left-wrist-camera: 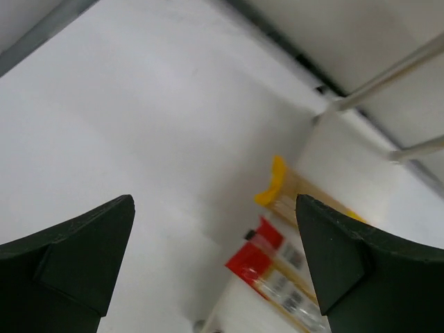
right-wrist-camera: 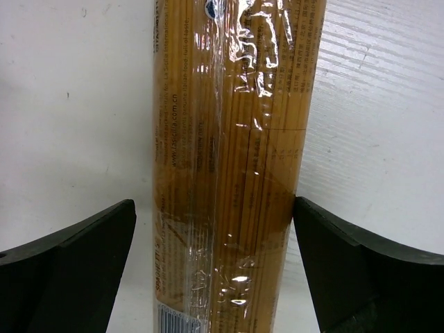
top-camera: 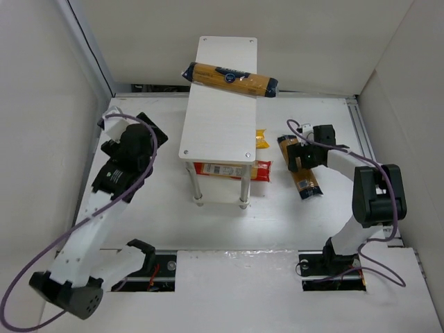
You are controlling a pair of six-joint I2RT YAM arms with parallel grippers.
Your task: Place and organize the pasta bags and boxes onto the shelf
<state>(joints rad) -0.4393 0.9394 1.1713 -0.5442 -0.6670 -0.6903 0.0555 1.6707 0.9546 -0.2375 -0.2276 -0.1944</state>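
The small two-level shelf of whitish wood-grain boards on thin silver legs stood in the middle of the white surface. One long golden-brown pasta bag with dark ends lay slantwise across the far part of its top board, overhanging on the right. On the lower board, under the top one, lay a long red pack with a white label. A smaller yellow-orange pack poked out on the right, apparently on the same level.

A second golden-brown bag with dark ends was off the shelf, lying on the surface just to its right. The right fingers stood wide open on either side of this bag, close above it, not gripping it. The left fingers were also wide open and held nothing, out over bare surface to the left of the shelf and pointing toward its lower level.

By the look of it the task was well along: three packs were shelved and one remained to be picked up and placed. The skewed top bag probably needed straightening too.
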